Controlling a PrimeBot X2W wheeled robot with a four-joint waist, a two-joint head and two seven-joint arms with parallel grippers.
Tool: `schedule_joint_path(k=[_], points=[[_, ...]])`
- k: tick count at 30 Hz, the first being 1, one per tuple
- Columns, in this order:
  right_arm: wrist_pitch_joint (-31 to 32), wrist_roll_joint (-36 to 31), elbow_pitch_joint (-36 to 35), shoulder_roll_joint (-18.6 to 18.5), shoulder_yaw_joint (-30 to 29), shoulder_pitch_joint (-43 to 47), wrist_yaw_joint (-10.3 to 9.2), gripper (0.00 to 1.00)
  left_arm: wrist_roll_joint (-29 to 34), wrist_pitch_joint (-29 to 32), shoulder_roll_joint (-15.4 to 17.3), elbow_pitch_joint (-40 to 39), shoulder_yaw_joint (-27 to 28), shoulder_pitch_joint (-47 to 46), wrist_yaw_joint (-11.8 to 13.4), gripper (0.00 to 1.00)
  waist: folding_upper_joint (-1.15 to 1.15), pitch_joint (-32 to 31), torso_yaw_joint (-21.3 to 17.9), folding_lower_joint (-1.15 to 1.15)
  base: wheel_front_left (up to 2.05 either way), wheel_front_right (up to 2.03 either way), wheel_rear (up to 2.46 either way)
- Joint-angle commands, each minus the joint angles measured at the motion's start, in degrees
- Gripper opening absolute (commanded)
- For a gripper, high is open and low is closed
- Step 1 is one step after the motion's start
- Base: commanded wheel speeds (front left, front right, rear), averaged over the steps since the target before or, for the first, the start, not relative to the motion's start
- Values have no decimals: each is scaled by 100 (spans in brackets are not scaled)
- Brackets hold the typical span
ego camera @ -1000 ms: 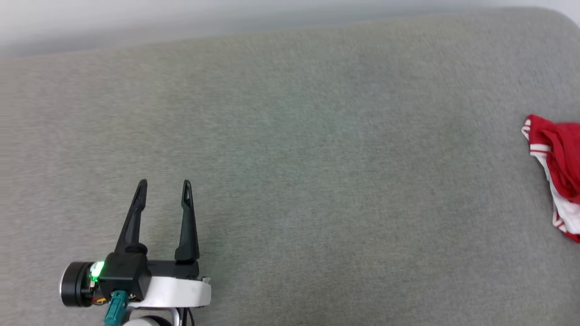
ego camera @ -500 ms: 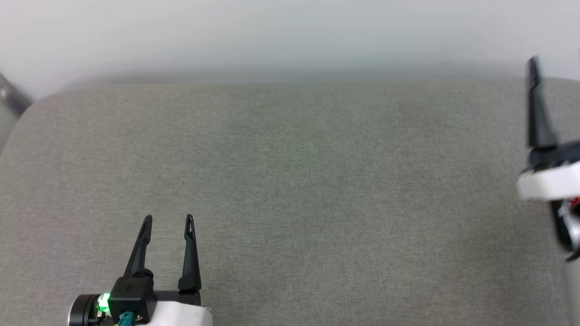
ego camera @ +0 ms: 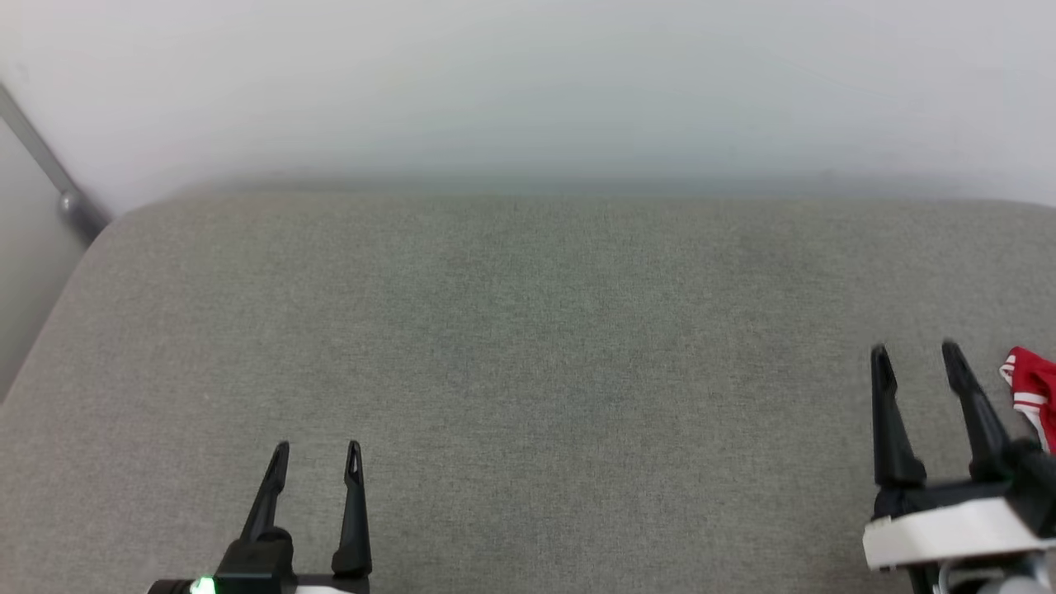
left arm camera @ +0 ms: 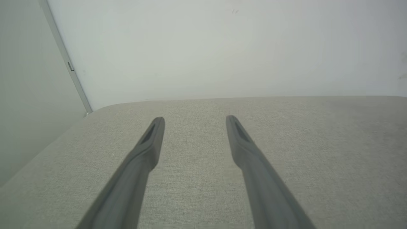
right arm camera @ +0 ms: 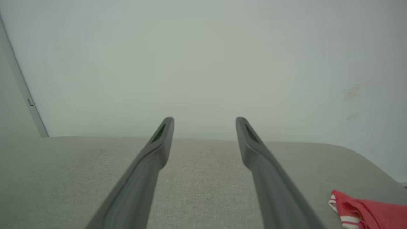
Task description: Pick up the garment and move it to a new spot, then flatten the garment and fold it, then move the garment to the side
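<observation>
Head view, garment: the garment (ego camera: 1031, 388), red with white striped trim, shows one corner at 3 o'clock on the grey padded surface (ego camera: 528, 330). The picture's edge cuts off the rest, so I cannot tell whether it is folded or bunched.
Head view, right gripper: the right gripper (ego camera: 914, 351) sits at 4 o'clock, jaws spread and empty, just beside the garment and not touching it.
Head view, left gripper: the left gripper (ego camera: 318, 450) sits at 7 o'clock, jaws apart and empty, well away from the garment.
Left wrist view: both fingers stand wide over bare grey padding, with a pale wall (left arm camera: 222, 47) at 12 o'clock.
Right wrist view: the jaws are parted and hold nothing. The garment (right arm camera: 365, 208) lies at 4 o'clock, a wrinkled red edge with a striped hem, near the surface's rounded corner.
Stage: this fits a shirt waiting to be picked up as well as one already set aside.
Risk: the garment lies close to the surface's right edge, so a sideways brush from the near finger could push it over. With so little of it in the head view, a reach could also be misjudged.
</observation>
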Motion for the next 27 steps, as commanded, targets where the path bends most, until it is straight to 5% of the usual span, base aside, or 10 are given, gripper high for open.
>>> schedule_joint_path(k=[1, 26, 27], points=[[-7, 18, -40, 39, -34, 111, -4, 100, 28, -13, -2, 19, -9, 65, -15, 100, 0, -50, 1, 1, 0, 0, 0], [-8, 442, -658, 200, -1, 1586, -4, 100, -32, -13, -12, 236, 35, 339, -177, 100, 0, -356, 33, 1, 0, 0, 0], [0, 423, -622, 172, -5, 1492, 0, 0, -11, 1, -2, 258, 30, 284, -180, 0, 0, -357, 33, 1, 0, 0, 0]])
